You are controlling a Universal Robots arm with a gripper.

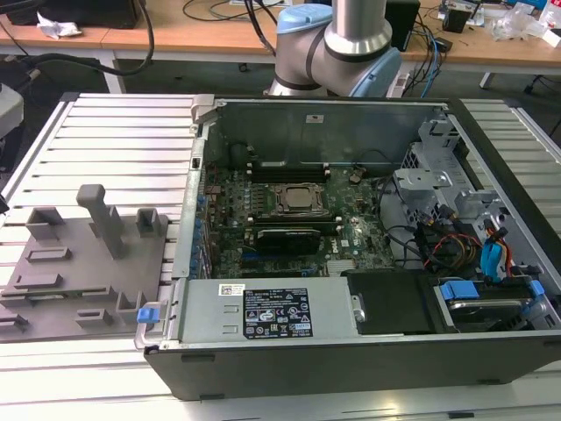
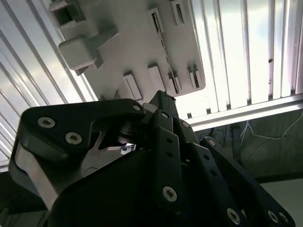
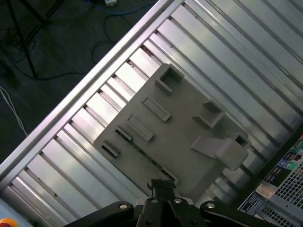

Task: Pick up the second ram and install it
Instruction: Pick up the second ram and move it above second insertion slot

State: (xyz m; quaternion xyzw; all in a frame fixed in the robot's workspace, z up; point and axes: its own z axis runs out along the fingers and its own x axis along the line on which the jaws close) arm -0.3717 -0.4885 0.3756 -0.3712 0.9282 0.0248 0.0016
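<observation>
With the wrist cameras looking down, your gripper [image 3: 163,184] shows its jaws pinched together, tips just over the edge of the grey tray [image 3: 180,137]. A thin dark strip edge-on in a tray slot there looks like the second ram [image 3: 147,158]; you can't confirm that. In the exterior view the tray sits at 9 o'clock of the open PC chassis [image 1: 351,333], on the slatted table [image 1: 114,132].

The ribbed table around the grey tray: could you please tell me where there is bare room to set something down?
In the exterior view, bare ribbed table lies beyond the grey tray, up to the computer case wall, and along the near edge before the tray. Inside the case it is crowded: motherboard, cables and drive bays.
</observation>
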